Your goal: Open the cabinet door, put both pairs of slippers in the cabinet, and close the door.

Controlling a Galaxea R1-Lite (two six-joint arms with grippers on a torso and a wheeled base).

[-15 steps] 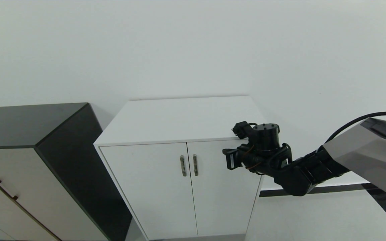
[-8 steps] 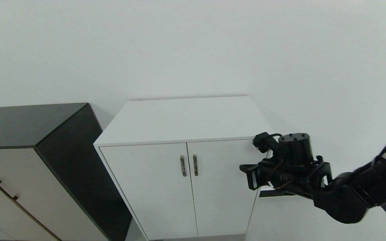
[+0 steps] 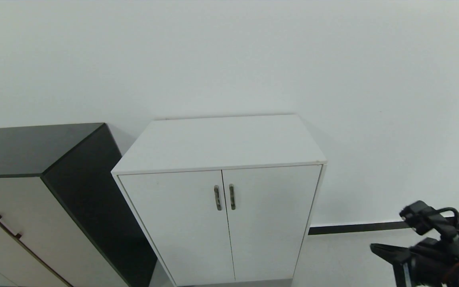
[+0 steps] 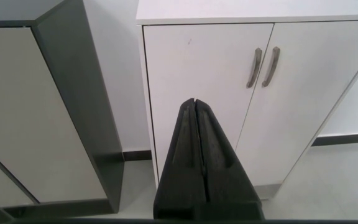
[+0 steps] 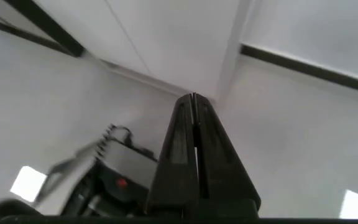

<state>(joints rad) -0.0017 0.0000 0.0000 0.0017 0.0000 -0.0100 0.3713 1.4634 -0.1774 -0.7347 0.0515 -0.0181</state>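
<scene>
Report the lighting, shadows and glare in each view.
Head view: soft, even light; the white cabinet throws a faint shadow on the wall to its right. Left wrist view: flat light, no glare on the white cabinet, and the dark cabinet has a dull side. Right wrist view: two bright glare patches on the floor near the shut right tool.
</scene>
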